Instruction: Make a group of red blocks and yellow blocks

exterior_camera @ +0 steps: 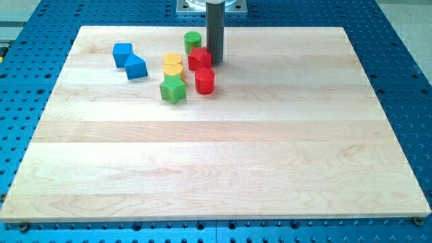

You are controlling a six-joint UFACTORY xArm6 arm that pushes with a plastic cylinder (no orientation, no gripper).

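At the view's top, my tip (215, 62), a bare rod with no jaws to open or close, touches the red plastic star block (199, 58); I'd nudge slowly left toward the yellow plastic cylinders (172, 65), avoiding the green plastic star block (173, 88).

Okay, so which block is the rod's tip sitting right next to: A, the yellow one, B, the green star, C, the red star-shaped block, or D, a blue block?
C: my tip stands right at the view's right edge of the red star-shaped block, while the blue blocks, the green star and the yellow block lie farther toward the view's left.
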